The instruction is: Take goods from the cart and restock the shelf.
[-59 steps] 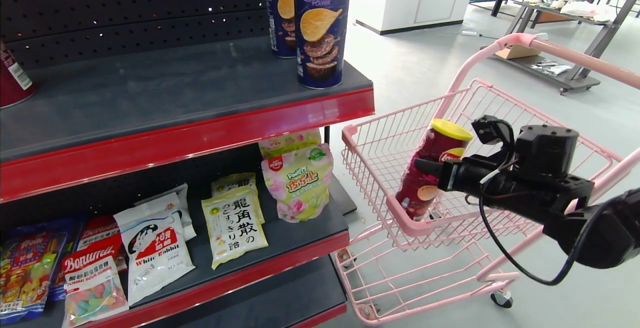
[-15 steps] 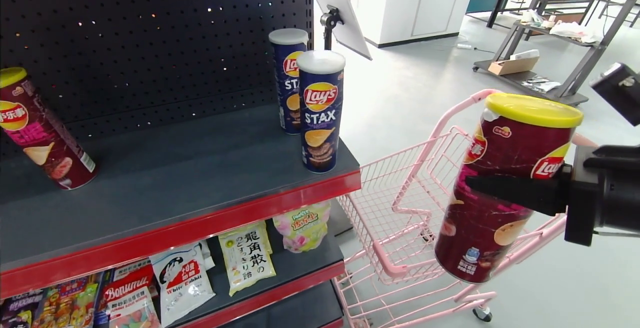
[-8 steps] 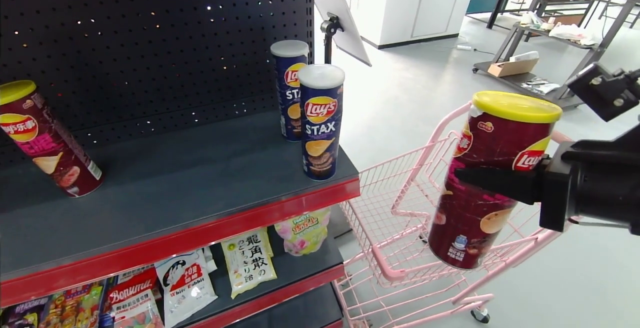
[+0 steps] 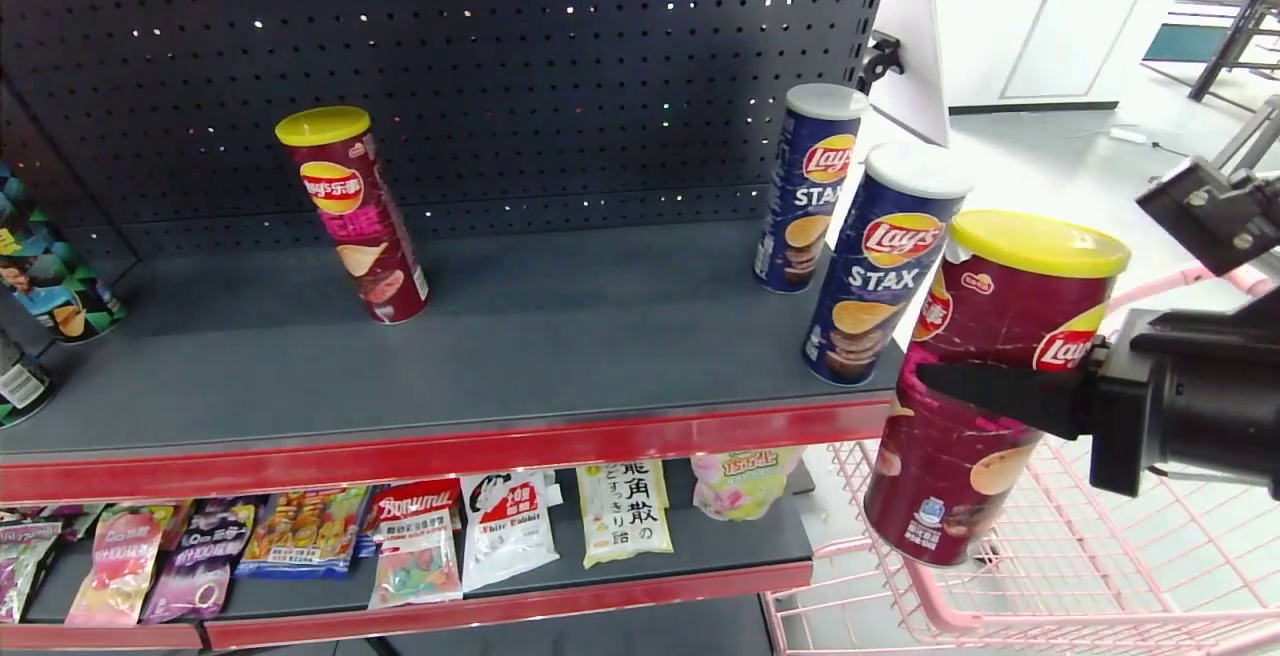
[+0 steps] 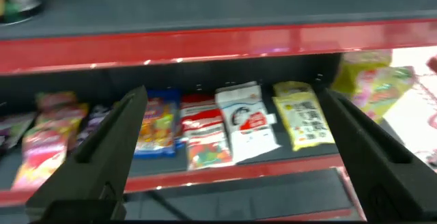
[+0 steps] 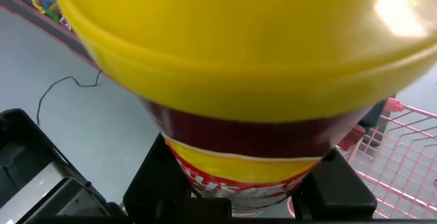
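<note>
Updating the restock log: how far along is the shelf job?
Done: one maroon can and two blue cans stand on the shelf. In hand: the right gripper holds a second maroon can beside the shelf end, over the cart. Left: setting it on the shelf.

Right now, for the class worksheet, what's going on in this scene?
The right pincer is shut on a yellow-lidded maroon chip can, held in the air over the pink cart, beside the right end of the shelf. A matching can and two blue chip cans stand on that shelf. The left pincer is open, facing snack bags on the lower shelf.
</note>
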